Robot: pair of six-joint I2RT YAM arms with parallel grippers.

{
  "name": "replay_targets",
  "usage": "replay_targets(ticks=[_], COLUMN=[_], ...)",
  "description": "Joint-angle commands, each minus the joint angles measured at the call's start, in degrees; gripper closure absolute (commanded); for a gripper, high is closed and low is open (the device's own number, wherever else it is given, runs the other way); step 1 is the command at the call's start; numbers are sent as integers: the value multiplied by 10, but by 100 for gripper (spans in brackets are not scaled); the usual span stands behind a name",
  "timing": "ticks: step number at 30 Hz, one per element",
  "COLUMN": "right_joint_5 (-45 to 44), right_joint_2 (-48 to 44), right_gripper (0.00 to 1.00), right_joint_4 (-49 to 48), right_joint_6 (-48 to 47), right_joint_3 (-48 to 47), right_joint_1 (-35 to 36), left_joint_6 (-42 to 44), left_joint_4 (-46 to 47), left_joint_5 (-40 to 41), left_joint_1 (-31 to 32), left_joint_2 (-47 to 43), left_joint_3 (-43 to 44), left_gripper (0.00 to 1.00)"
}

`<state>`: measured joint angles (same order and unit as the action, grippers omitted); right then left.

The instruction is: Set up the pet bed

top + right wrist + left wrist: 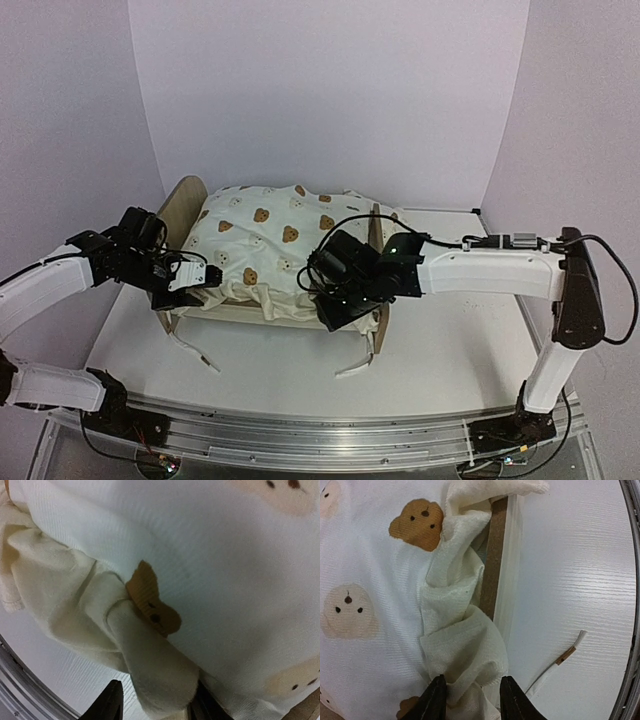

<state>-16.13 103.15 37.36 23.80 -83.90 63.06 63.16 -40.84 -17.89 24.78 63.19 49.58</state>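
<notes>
Small light-wood pet bed (182, 208) with rounded headboard sits toward far edge of white table (450, 340), left of centre, headboard at left end. Covered by cream bear-print ruffled bedding (265, 235), ruffle spilling over near side rail. Left gripper (200, 278) at bed's near-left corner, fingers closing on a bunched ruffle of the bedding; wrist view shows the fabric wad filling the gap just beside the brown rail (495, 555). Loose white tie strip (560, 660) lies on table near that corner. Right gripper (335, 305) at near side by the footboard, closing around a rolled fold of the bedding's ruffle (150, 655).
</notes>
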Motion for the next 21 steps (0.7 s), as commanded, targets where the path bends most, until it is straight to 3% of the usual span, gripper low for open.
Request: replay_targets(ticks=[1, 4, 6, 10, 13, 21], right_joint_5=[-63, -70, -65, -23, 26, 150], right_joint_2=[6, -18, -34, -63, -85, -139], right_gripper=[69, 84, 90, 100, 100, 100], right_joint_4=[9, 8, 9, 9, 8, 7], right_joint_6=[-5, 16, 17, 6, -6, -39], right_joint_3=[-21, -2, 8, 19, 26, 49], right_joint_1=[-3, -18, -28, -53, -70, -101], left_joint_6=[1, -3, -3, 1, -2, 4], left_joint_4=[53, 55, 70, 81, 76, -19], left_joint_5=[41, 61, 81, 104, 108, 14], left_joint_1=[3, 3, 3, 2, -10, -88], left_joint_2=[6, 1, -7, -17, -14, 0], left_joint_3=[-5, -7, -19, -30, -10, 103], left_gripper=[75, 95, 100, 100, 100, 100])
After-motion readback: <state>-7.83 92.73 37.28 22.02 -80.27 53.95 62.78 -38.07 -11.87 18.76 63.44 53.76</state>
